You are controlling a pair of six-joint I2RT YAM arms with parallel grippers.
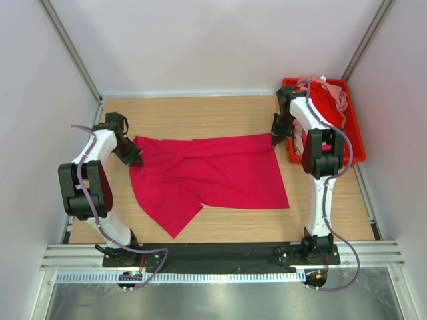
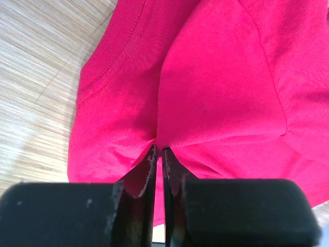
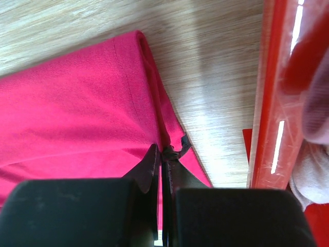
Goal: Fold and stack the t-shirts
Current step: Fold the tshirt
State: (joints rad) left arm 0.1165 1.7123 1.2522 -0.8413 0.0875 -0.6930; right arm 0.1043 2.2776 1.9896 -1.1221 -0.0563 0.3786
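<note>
A crimson-magenta t-shirt [image 1: 213, 173] lies spread on the wooden table, one flap folded toward the front left. My left gripper [image 1: 137, 160] sits at its left edge. In the left wrist view the jaws [image 2: 159, 149] are nearly together, pinching a fold of the cloth [image 2: 221, 77]. My right gripper [image 1: 275, 139] is at the shirt's far right corner. The right wrist view shows it [image 3: 164, 150] shut on the hem of the t-shirt [image 3: 77, 103]. More t-shirts [image 1: 327, 100], red and pale pink, are heaped in the bin.
A rigid red plastic bin [image 1: 357, 143] stands at the back right, close beside the right arm; its wall [image 3: 270, 103] is just right of the gripper. Bare wood table [image 1: 200, 113] lies behind the shirt. White walls enclose the sides.
</note>
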